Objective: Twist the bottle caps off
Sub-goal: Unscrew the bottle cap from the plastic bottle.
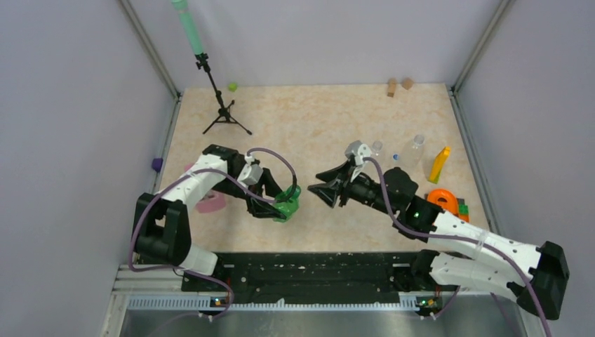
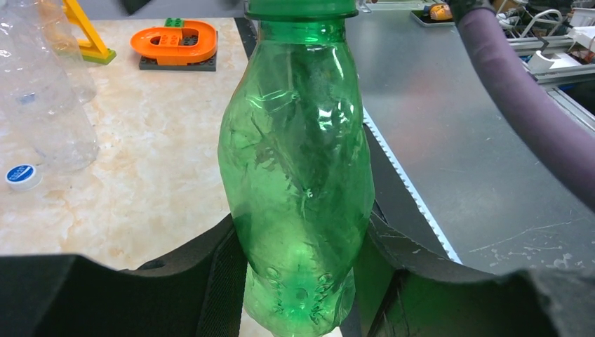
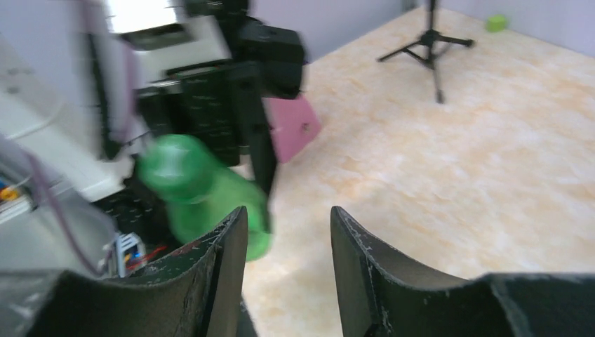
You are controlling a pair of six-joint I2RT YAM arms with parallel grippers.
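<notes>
The left arm (image 1: 203,175) reaches across well above the counter (image 1: 337,119). Its gripper (image 1: 283,208) is clamped on the lower body of the green bottle (image 1: 289,200), whose dark green cap (image 2: 300,7) is on and faces the right gripper (image 1: 324,191). The right arm (image 1: 449,228) stretches leftward, jaws narrowly apart and empty. Further right, two clear bottles (image 1: 414,151) stand near a yellow block (image 1: 439,163), and a blue cap (image 2: 21,175) lies loose just beside one.

1 green bottle (image 2: 295,175) and 2 clear bottles (image 1: 412,154) make 3 in all. 1 green cap (image 2: 302,7) and 1 blue cap (image 2: 21,175) make 2. On the desk (image 1: 316,119) also: 2 wooden blocks (image 1: 391,88), 1 tripod (image 1: 223,112), 1 yellow block (image 1: 439,165), 1 orange ring (image 1: 443,200), 1 pink piece (image 1: 210,203), 1 lime lump (image 1: 231,87)
</notes>
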